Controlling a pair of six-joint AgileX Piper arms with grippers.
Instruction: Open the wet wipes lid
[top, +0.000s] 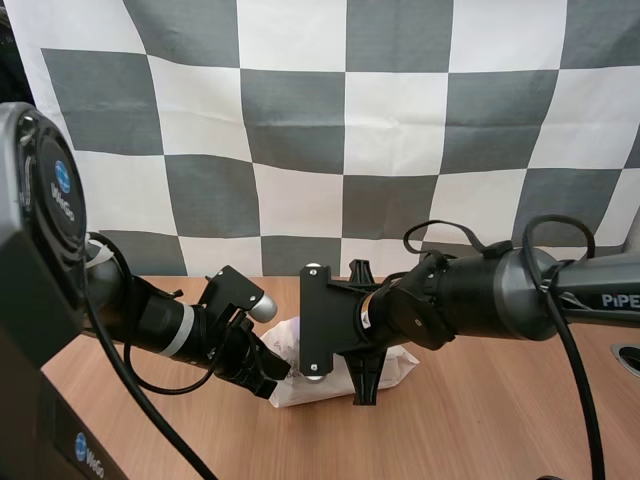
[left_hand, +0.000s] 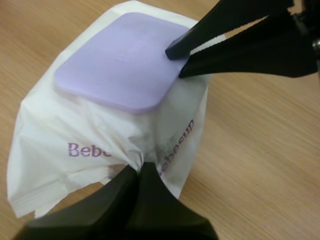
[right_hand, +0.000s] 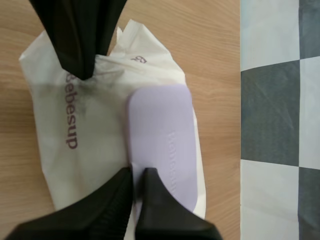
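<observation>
A white pack of wet wipes (top: 290, 350) lies on the wooden table (top: 500, 420) between my two arms. Its lilac lid (left_hand: 115, 65) lies flat and closed on top. My left gripper (left_hand: 140, 167) is shut on the crumpled wrapper at one end of the pack (left_hand: 60, 130), by the purple lettering. My right gripper (right_hand: 137, 172) is closed on the rim of the lid (right_hand: 165, 135), one tip over the lid and one beside it. In the high view the left gripper (top: 268, 378) and right gripper (top: 365, 392) flank the pack.
Bare wood surrounds the pack (right_hand: 85, 125) on all sides. A round hole (top: 630, 355) sits in the table at the far right. The left gripper (right_hand: 82, 72) stands opposite my right fingers across the pack.
</observation>
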